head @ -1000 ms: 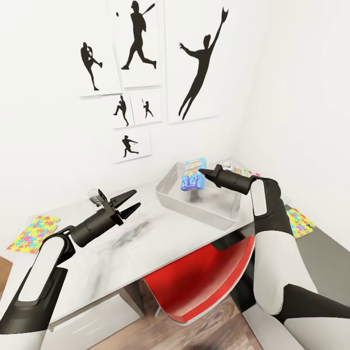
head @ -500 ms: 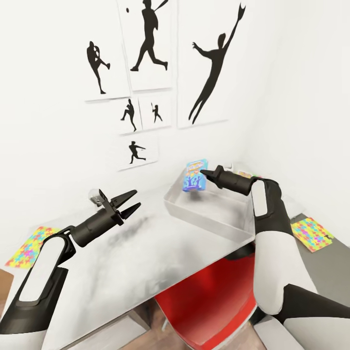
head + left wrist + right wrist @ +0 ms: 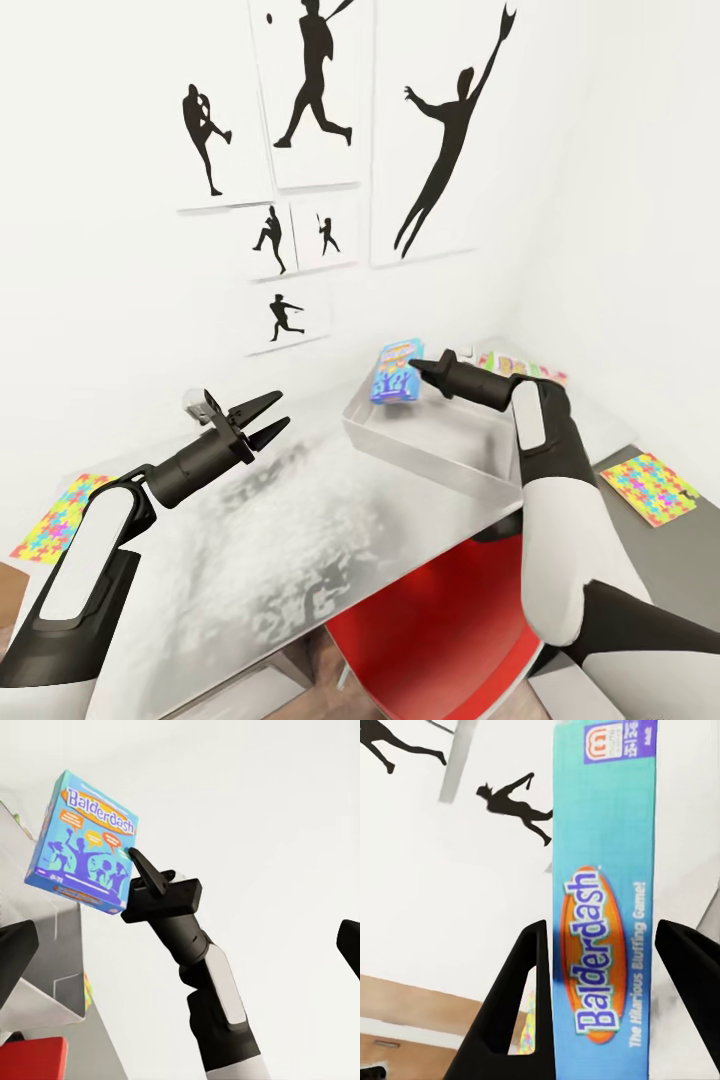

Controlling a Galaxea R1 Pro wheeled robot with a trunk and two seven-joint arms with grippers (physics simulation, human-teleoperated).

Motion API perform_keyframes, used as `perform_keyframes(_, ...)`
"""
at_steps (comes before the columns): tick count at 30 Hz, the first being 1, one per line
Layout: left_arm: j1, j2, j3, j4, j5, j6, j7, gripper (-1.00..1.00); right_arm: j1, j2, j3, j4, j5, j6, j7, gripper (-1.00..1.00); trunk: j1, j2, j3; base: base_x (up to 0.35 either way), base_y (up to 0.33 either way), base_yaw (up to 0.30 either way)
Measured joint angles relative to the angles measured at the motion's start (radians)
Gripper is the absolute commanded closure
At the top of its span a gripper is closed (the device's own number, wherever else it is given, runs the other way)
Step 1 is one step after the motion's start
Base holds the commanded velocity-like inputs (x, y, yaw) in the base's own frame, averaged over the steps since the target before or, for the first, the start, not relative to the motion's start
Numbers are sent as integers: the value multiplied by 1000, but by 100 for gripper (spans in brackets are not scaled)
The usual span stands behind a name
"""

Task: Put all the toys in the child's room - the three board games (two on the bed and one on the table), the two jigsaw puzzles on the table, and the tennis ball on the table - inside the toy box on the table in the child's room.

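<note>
Balderdash board game (image 3: pixel 397 372) is being held upright by the right gripper (image 3: pixel 418 366) above the toy box (image 3: pixel 432 440) on the desk (image 3: pixel 300 530), while left gripper (image 3: pixel 268 415) jaws are being kept wide apart.

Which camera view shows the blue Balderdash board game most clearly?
The left wrist view: the blue board game shows its whole front, beside the right gripper. The right wrist view shows its narrow side close up; the head view shows it small, above the toy box.
</note>
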Motion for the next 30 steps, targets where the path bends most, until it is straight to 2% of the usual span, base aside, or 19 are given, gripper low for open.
perform_keyframes(12, 0, -1, -1, 0, 0, 1, 7, -100, -6, -1, -37, 89, -69, -1, -3, 100, 0, 0, 0, 6, 4, 0)
perform_keyframes(24, 0, 0, 0, 0, -1, 1, 8, -100, -7, -3, -51, 116, -83, 0, -5, 100, 0, 0, 0, 0, 0, 0)
perform_keyframes(30, 0, 0, 0, 0, -1, 1, 8, -100, -7, -5, -94, 133, -83, -1, -10, 100, 0, 0, 0, 0, 0, 0)
